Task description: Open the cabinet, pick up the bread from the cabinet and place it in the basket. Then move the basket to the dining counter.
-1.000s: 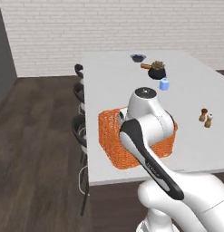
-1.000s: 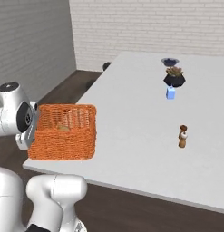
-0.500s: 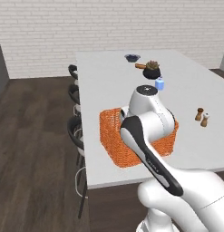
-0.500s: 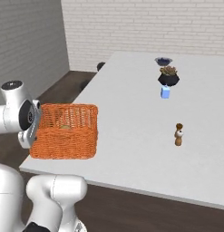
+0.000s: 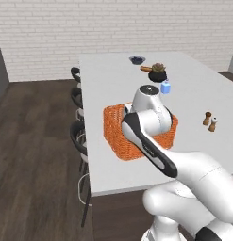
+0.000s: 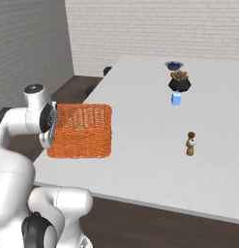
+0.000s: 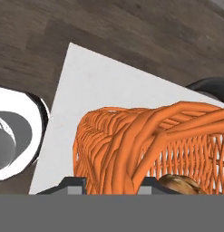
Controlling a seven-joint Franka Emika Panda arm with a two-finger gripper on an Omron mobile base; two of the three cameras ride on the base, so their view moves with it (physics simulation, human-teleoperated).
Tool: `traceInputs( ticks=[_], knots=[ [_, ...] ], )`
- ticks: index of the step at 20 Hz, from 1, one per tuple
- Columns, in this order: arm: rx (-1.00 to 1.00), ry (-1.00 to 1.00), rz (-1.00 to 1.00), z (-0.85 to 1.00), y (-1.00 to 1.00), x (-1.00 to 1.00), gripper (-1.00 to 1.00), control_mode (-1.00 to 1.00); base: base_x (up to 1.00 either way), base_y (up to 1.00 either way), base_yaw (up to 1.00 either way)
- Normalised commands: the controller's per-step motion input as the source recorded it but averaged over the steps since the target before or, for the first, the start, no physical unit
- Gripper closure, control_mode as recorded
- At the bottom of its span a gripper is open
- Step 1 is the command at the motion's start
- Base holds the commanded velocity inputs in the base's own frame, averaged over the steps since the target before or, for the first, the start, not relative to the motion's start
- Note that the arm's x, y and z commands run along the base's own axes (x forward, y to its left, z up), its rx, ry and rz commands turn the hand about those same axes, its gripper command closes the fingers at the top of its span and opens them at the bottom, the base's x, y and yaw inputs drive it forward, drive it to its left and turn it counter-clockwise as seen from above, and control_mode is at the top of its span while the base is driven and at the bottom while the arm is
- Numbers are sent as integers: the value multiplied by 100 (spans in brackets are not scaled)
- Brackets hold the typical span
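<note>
The long white desk (image 5: pixel 193 89) had slid slightly leftward in both base views over the last second, so it was the base that had turned slightly right at the desk's end, not the things that had moved. The orange basket (image 6: pixel 82 130) sat over the near corner of the desk, beside the dark stools (image 5: pixel 78 134), which suggested the carry was close to its end. The gripper (image 7: pixel 112 183) stayed clenched on the basket's near rim, wicker filling the gap between its tips. The bread (image 7: pixel 181 185) lay inside the basket, a tan lump behind the weave
</note>
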Motion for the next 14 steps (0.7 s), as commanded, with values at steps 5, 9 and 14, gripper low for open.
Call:
traceInputs(
  ticks=[5, 9, 14],
  knots=[
    [0, 0, 3, -3, -16, 100, 100, -100, 0, 0, 0],
    [0, 0, 0, -13, -33, 100, 100, -100, 0, 0, 0],
    [0, 1, 0, -33, -18, 100, 100, -100, 0, 0, 0]
  ],
)
